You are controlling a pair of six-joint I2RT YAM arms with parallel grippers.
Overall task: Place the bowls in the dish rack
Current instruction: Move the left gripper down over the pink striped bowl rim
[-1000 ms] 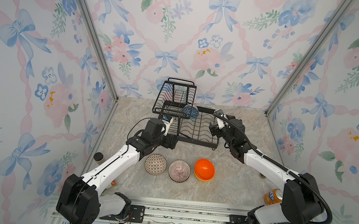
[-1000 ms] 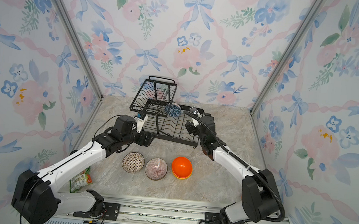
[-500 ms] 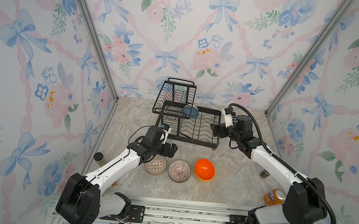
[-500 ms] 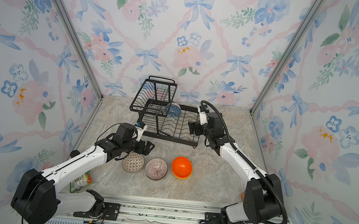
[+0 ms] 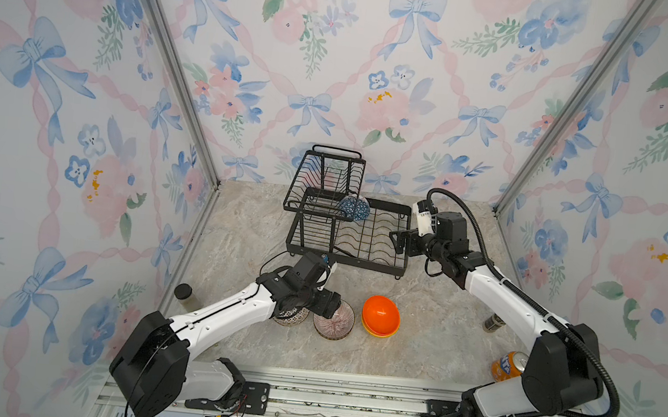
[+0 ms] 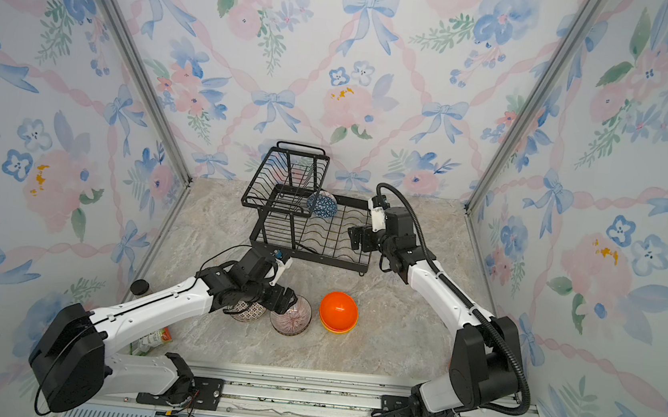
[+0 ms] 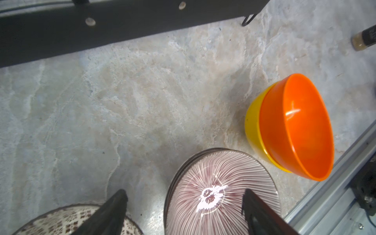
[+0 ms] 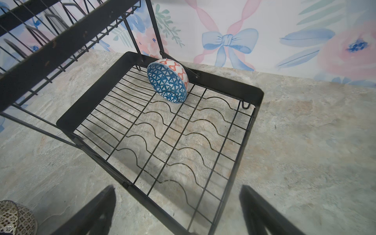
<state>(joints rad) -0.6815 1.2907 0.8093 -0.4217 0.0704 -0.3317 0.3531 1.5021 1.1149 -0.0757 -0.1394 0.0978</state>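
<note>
- Fingers of our left gripper gape across the pink striped bowl rim, in front of the dish rack; whether they touch it, we cannot tell.
- Our right gripper gapes empty at the dish rack's right edge; the blue triangle-patterned bowl leans inside.

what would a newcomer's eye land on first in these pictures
The glossy orange bowl, nested in a yellow bowl, glows on the marbled tabletop in front of the black dish rack. A blue triangle-patterned bowl leans on edge at the rack's far side, the only bowl in it. The left gripper hangs open over the pink striped bowl.
</note>
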